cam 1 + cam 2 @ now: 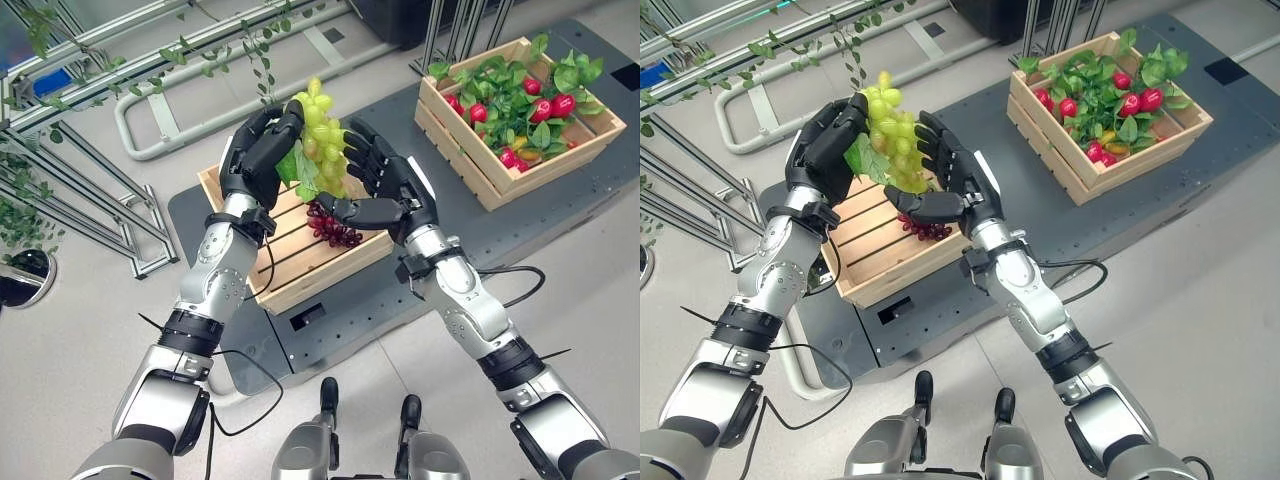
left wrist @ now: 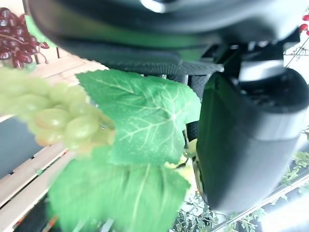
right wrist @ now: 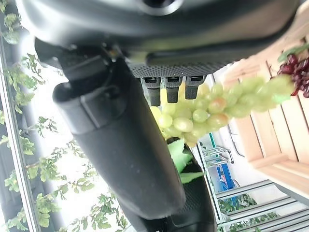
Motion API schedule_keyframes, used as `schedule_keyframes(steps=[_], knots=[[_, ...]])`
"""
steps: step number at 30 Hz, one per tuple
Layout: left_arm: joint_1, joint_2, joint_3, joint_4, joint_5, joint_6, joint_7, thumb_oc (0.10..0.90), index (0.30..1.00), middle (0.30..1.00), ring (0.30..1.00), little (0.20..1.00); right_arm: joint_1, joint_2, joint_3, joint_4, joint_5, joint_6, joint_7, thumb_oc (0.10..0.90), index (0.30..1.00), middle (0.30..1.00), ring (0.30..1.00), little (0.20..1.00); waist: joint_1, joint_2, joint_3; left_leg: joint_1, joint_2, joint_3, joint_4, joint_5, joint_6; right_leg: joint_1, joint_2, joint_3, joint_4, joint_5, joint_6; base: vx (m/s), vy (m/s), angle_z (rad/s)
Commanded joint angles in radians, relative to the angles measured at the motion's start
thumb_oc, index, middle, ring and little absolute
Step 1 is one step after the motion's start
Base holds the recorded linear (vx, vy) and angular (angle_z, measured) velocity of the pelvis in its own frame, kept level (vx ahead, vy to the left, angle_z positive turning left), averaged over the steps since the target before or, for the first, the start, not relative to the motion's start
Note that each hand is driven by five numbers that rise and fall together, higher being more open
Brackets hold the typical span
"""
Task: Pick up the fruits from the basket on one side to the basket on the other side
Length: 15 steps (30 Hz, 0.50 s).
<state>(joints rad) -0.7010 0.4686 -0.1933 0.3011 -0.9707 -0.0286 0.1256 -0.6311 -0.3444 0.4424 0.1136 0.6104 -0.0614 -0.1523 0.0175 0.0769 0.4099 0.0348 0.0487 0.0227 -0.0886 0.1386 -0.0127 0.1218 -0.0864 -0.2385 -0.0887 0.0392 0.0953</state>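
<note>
The left hand (image 1: 258,158) and the right hand (image 1: 392,185) are raised together above the near crate, facing each other with a bunch of green grapes (image 1: 320,135) held between them. The left hand's fingers are curled round the bunch's green leaf (image 2: 145,116) and stem side; in its wrist view the leaf lies right against the palm with the pale grapes trailing off beside it. The right hand cups the other side of the bunch, its fingers bent inward toward the grapes and its thumb (image 1: 360,211) stretched out beneath them; its wrist view shows the grapes (image 3: 203,108) just past the fingertips, touching or very nearly so. The bunch stands roughly upright, its top grapes poking above both hands.

Directly below the hands sits a light wooden slatted crate (image 1: 300,262) on a dark grey platform (image 1: 500,235). A bunch of dark red grapes (image 1: 333,226) lies inside this crate near its right-hand wall, just under the right thumb.

Well apart on the same platform, toward the far right, stands a second wooden crate (image 1: 480,160) holding green leaves and small red fruits (image 1: 562,104).

Beyond the platform lie a grey floor, metal frame rails (image 1: 90,200) and trailing vine leaves (image 1: 240,50)
</note>
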Motion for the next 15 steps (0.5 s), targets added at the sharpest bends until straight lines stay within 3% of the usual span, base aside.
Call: schedule_keyframes(steps=[1, 15], knots=[[-0.078, -0.016, -0.065, 0.035, -0.011, -0.040, -0.088, 0.400, 0.300, 0.300, 0.300, 0.300, -0.042, 0.116, 0.051, 0.034, 0.035, -0.064, -0.031, 0.800, 0.900, 0.900, 0.900, 0.900, 0.017, -0.027, -0.316, 0.063, -0.024, -0.014, 0.001, -0.132, -0.020, 0.037, -0.054, -0.009, 0.001, -0.043, -0.045, 0.03, -0.017, 0.15], [-0.080, -0.049, -0.111, 0.015, -0.028, 0.040, -0.174, 0.400, 0.300, 0.300, 0.300, 0.300, -0.126, 0.145, 0.075, 0.172, 0.051, 0.021, -0.098, 0.800, 0.900, 0.900, 0.900, 0.900, 0.043, -0.040, -0.342, 0.090, -0.017, -0.024, 0.001, -0.142, -0.016, 0.068, -0.055, -0.022, 0.001, -0.051, -0.049, 0.02, -0.008, 0.04]])
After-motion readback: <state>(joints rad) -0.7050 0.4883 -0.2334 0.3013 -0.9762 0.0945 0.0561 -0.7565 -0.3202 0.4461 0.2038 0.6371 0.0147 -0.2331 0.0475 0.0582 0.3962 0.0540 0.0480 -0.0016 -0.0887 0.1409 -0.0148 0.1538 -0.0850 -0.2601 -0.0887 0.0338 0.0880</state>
